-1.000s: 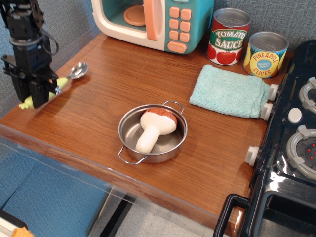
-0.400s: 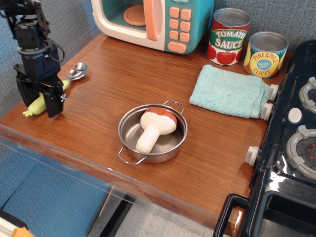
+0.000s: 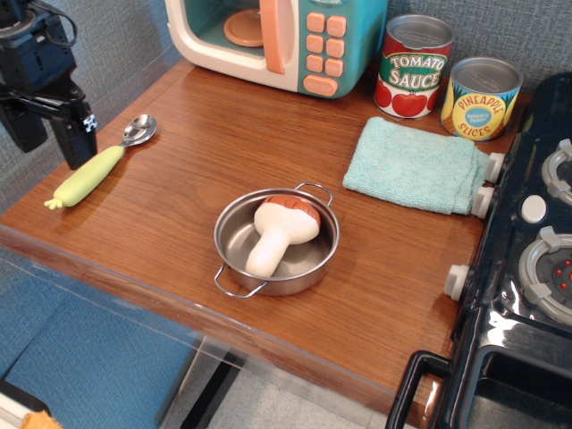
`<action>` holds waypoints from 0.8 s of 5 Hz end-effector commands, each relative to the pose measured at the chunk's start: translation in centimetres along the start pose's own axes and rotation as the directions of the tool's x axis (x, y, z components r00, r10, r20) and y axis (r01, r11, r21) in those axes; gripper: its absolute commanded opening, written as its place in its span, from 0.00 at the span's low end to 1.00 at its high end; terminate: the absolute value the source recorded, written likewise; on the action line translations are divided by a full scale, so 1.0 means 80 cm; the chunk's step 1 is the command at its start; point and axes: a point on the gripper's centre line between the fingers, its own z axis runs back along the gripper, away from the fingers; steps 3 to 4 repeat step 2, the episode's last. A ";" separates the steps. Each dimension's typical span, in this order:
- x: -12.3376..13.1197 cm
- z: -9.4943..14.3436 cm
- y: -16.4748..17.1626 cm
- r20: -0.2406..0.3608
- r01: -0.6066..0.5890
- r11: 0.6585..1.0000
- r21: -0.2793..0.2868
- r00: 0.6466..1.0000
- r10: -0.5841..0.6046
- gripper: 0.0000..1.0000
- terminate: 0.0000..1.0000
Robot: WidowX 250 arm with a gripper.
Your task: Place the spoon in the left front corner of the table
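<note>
The spoon is lying flat on the table, just below and to the right of the gripper, its yellow-green handle pointing toward the near left corner and its silver bowl pointing away toward the microwave. The gripper is being held above the wood with its two fingers spread apart and nothing between them, so the spoon is judged to be released. No contact between fingers and handle is being shown.

The step in hand is judged to be the retreat from the placed spoon. To be done well, the gripper is best being lifted straight up with the fingers kept spread, so that the handle is not being brushed or dragged. Any sideways swing toward the pot is better being left until the fingers are well clear, since the rounded handle is likely to roll if nudged
</note>
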 end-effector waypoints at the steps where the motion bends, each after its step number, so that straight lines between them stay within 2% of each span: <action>1: 0.007 0.026 0.004 0.024 -0.017 0.998 0.068 1.000 0.016 1.00 0.00; 2: 0.007 0.026 0.004 0.024 -0.017 0.998 0.068 1.000 0.016 1.00 1.00; 4: 0.007 0.026 0.004 0.024 -0.017 0.998 0.068 1.000 0.016 1.00 1.00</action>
